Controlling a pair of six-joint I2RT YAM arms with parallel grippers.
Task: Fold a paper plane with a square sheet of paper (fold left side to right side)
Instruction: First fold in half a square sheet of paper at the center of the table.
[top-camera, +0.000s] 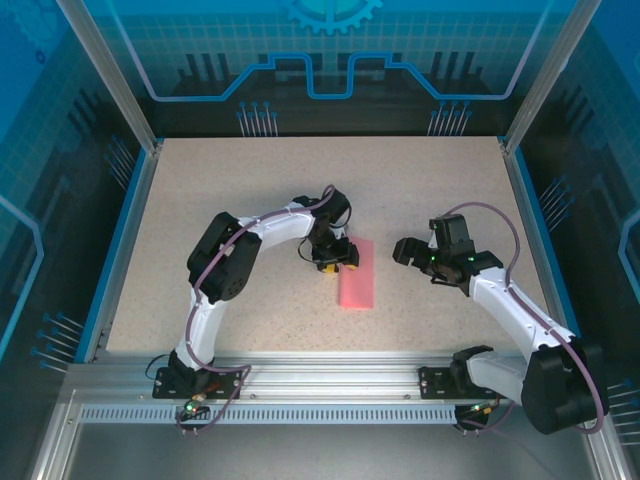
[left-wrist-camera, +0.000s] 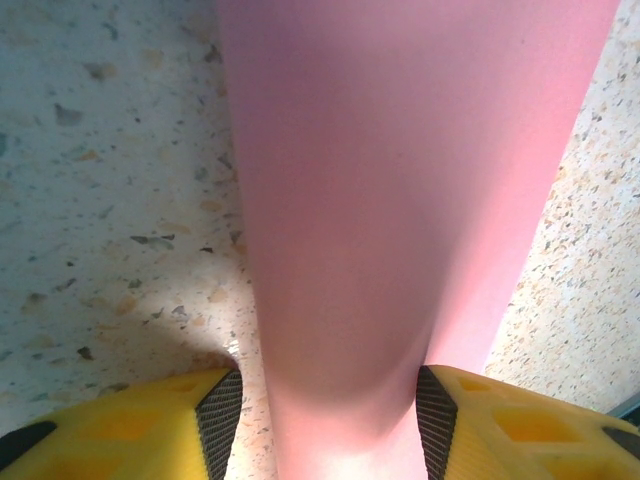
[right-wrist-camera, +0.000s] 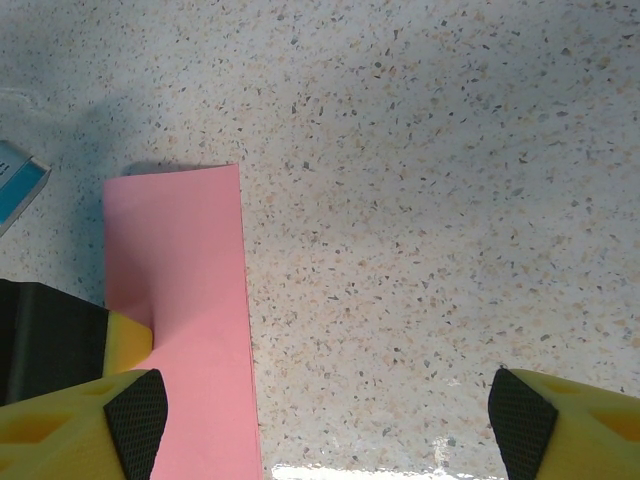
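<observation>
Your worktop (top-camera: 200, 200) is a speckled beige slab with a blue rim. Both arms reach in from its near edge. The left arm (top-camera: 225, 265) bends toward the middle, and the right arm (top-camera: 510, 305) comes in from the near right corner.

The square sheet of paper (top-camera: 358, 280) lies near the middle of the worktop. You see it as a narrow salmon-pink rectangle, its long sides running slightly aslant from the far edge toward the near edge.

Your left hand (top-camera: 333, 262) is at the sheet's left edge, touching it. The left wrist view shows its yellow fingers (left-wrist-camera: 150, 430) partly apart. Pink paper fills most of the gap and meets the right black pad (left-wrist-camera: 222, 410), but a strip of worktop shows beside the left one. The paper there is blurred and unevenly shaded, and the frame cuts off its near end. The hand is not clamping the sheet.

Your right hand (top-camera: 405, 250) sits near the sheet's right side, apart from it. Its fingers (right-wrist-camera: 580, 430) are spread wide over bare worktop and hold nothing.

In the right wrist view, a blue-and-white thing (right-wrist-camera: 15, 185) is cut off at the left of the frame, too little of it to make out.
</observation>
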